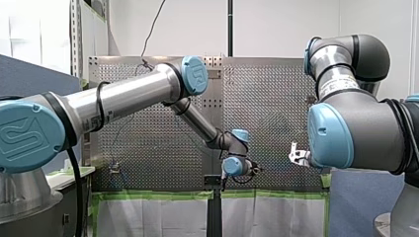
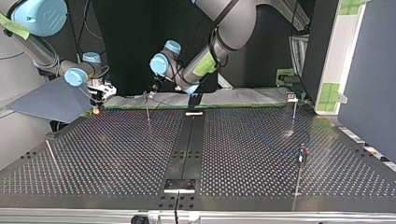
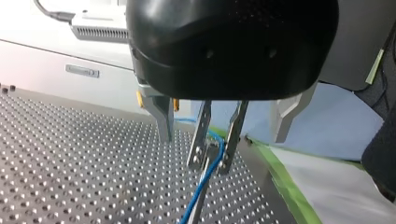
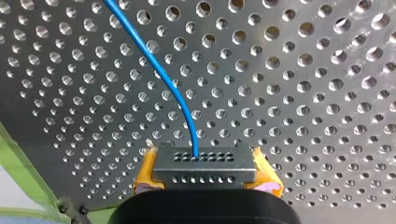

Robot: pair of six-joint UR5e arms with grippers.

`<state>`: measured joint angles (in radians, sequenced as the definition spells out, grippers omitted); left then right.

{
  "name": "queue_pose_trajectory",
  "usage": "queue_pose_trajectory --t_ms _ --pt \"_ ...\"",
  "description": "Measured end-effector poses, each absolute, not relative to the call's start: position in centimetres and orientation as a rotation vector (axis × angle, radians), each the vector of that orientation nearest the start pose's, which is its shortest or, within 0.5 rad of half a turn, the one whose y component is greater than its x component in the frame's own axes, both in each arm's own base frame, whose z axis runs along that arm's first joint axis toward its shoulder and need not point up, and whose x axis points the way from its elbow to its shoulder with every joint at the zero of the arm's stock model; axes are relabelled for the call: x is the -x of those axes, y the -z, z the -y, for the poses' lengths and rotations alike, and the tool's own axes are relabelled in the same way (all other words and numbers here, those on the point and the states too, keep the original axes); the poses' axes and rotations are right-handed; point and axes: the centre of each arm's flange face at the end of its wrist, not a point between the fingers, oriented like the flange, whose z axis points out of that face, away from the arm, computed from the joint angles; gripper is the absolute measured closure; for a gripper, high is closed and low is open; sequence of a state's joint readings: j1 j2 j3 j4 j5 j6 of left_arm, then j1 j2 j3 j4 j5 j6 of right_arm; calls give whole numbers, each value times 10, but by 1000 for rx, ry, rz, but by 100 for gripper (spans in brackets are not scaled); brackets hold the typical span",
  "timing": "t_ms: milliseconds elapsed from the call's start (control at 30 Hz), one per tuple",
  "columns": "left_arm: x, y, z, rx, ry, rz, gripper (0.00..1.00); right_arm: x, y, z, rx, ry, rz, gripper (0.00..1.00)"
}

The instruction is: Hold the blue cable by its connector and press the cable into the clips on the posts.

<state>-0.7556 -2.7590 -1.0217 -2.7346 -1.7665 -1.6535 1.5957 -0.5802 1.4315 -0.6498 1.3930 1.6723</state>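
Grey perforated connector block [image 4: 204,170] sits clamped in the yellow pads [image 4: 147,173] of my right gripper [image 4: 203,157]; thin blue cable [image 4: 159,70] leaves frame. Hold of my left gripper [image 3: 210,164]: I cannot tell.

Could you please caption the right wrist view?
Right pincer clamps the grey rectangular connector, blue cable arcing over the perforated metal table.
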Motion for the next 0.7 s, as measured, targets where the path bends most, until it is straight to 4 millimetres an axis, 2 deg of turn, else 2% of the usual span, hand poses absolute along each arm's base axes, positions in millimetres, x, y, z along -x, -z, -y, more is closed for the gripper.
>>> queue_pose_trajectory --t_ms 700 --pt "-476 33 630 -444 445 -1744 0 -171 17 685 -1459 -1335 1356 100"
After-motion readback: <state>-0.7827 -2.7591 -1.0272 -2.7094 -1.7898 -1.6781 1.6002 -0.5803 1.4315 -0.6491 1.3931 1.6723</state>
